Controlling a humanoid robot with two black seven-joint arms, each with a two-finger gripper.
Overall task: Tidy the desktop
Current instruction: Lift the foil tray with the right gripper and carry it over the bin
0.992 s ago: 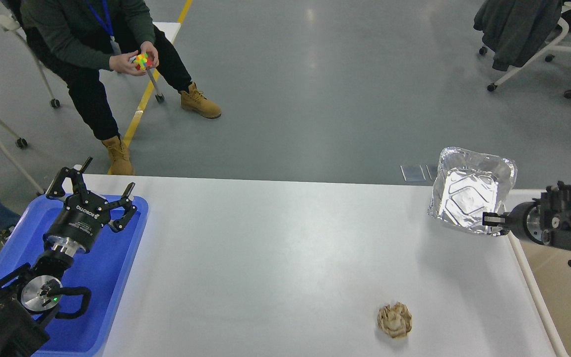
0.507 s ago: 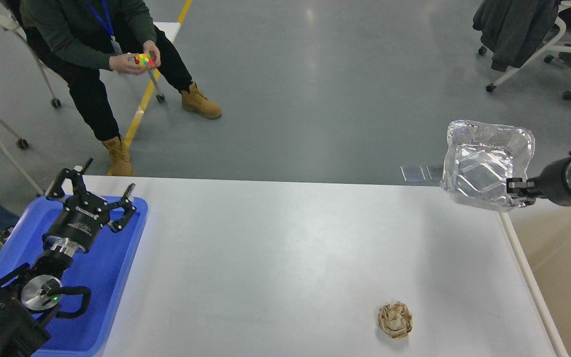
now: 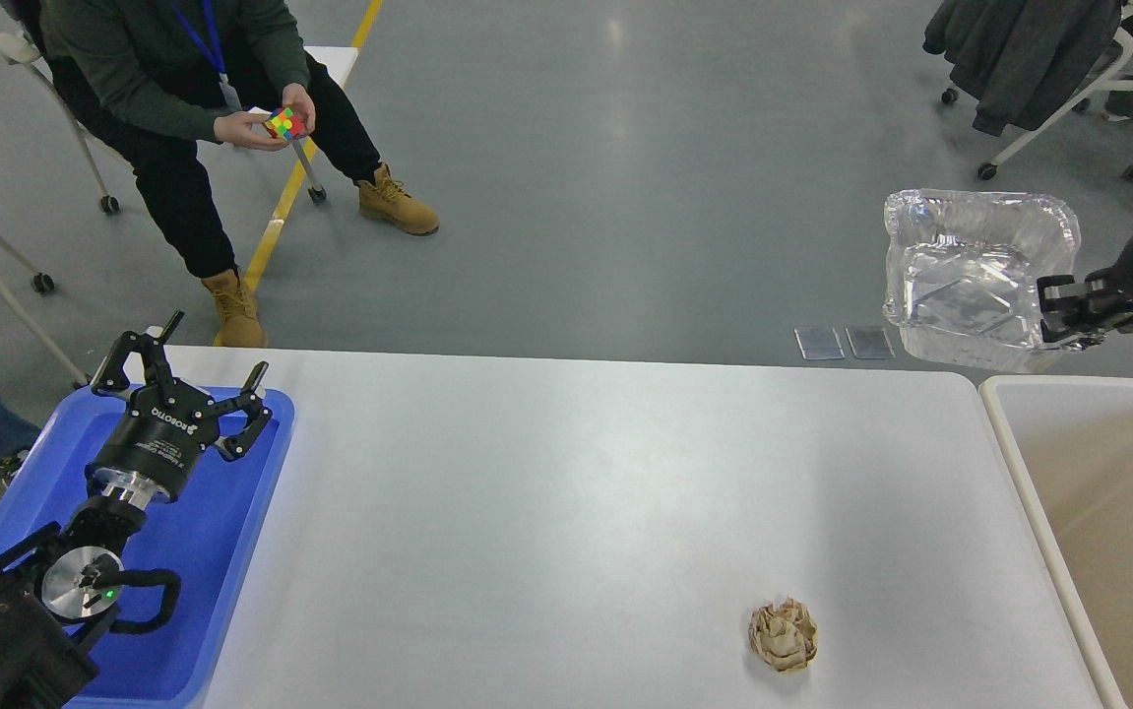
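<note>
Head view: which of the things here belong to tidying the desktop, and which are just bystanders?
Part of the job:
- desktop
- foil tray, held up by the right end effector
- crumpled paper ball on the desktop
- cream bin
- blue tray, left end effector open above it

Just around:
- seated person with a puzzle cube
- chairs and coat

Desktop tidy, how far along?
Partly done. The desktop holds only a crumpled paper ball. In hand: the right pincer grips a foil tray in the air, up beyond the cream bin. Left pincer hangs open over the blue tray. Left: bin the foil, then the paper.
</note>
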